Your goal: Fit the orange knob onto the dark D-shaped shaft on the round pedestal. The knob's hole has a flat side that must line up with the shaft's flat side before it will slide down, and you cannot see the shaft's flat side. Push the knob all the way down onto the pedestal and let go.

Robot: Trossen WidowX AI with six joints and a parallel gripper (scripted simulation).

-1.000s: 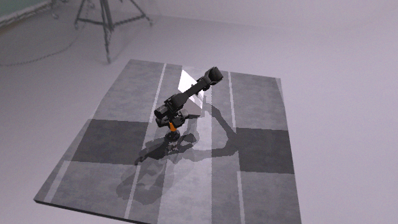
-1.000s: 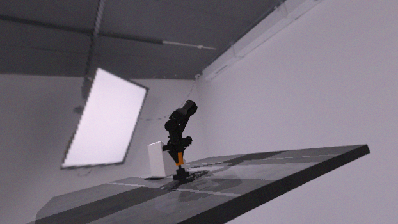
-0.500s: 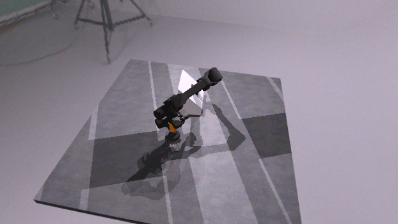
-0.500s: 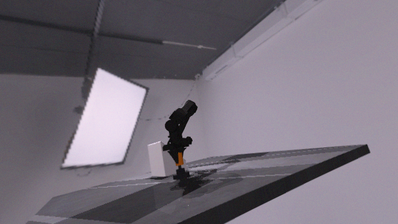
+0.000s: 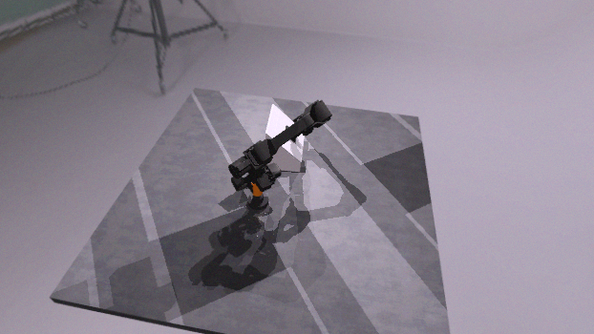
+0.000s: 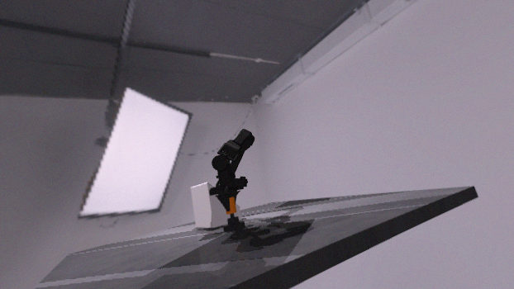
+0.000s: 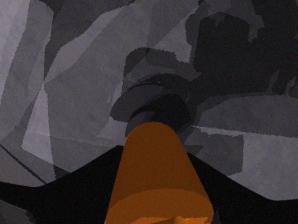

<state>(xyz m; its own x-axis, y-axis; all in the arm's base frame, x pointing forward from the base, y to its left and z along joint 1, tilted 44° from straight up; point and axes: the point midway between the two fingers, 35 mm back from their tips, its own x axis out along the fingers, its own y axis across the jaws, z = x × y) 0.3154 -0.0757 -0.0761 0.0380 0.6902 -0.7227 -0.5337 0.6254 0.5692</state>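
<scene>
The fingers [image 5: 264, 183] [image 6: 223, 201] are clamped on the orange knob [image 5: 257, 190] [image 6: 232, 205] [image 7: 157, 165], which stands roughly upright over the round pedestal [image 5: 258, 204] [image 6: 235, 226] on the counter. It should handle as light, stiff and fairly sturdy, though its smooth sides might twist in a loose hold; grip opposite sides, high up. It looks plain, long and rounded, its colour deep orange, brighter in patches at the top.
</scene>
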